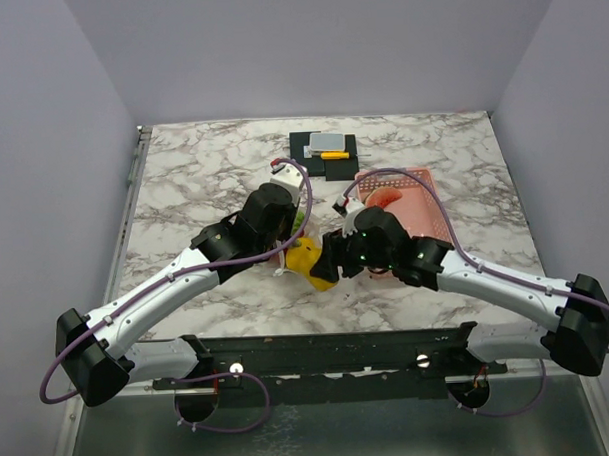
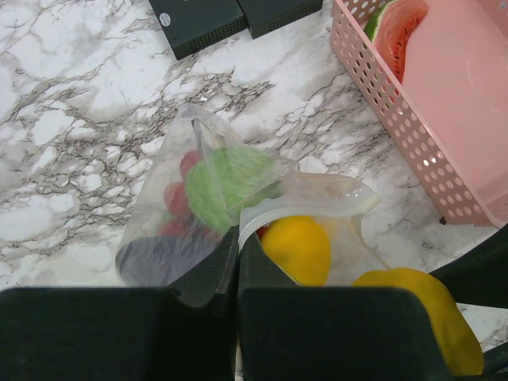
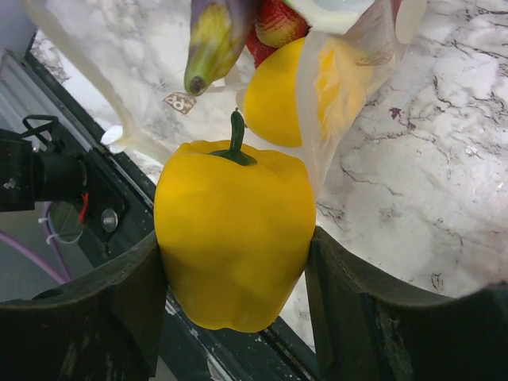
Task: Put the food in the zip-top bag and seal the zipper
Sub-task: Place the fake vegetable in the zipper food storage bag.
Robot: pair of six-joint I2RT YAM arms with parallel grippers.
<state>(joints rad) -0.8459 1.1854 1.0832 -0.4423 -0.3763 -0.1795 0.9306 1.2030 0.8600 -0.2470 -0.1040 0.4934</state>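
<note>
Tabletop (image 1: 183, 192), overhead view: the arms meet at centre, with the left gripper (image 1: 288, 251) and right gripper (image 1: 330, 255) nearly face to face. The yellow pepper (image 1: 308, 264) sits between them. The pink basket (image 1: 419, 199) is just behind the right arm, and the black-based item (image 1: 324, 144) is close by the basket's far left corner, toward the far edge.

Left wrist view: the left gripper (image 2: 236, 242) is pinched tight on the rim of the zip-top bag (image 2: 198, 151), whose mouth gapes. Inside are a green piece (image 2: 226, 178), red pieces (image 2: 178, 198) and a yellow fruit (image 2: 298, 248). The yellow pepper (image 2: 421, 305) is just outside the mouth. A watermelon slice (image 2: 397, 28) lies in the pink basket (image 2: 413, 135).

Right wrist view: the right gripper (image 3: 234, 270) clamps the yellow pepper (image 3: 230, 214) by its sides, stem pointing at the zip-top bag (image 3: 349, 71) just beyond.
</note>
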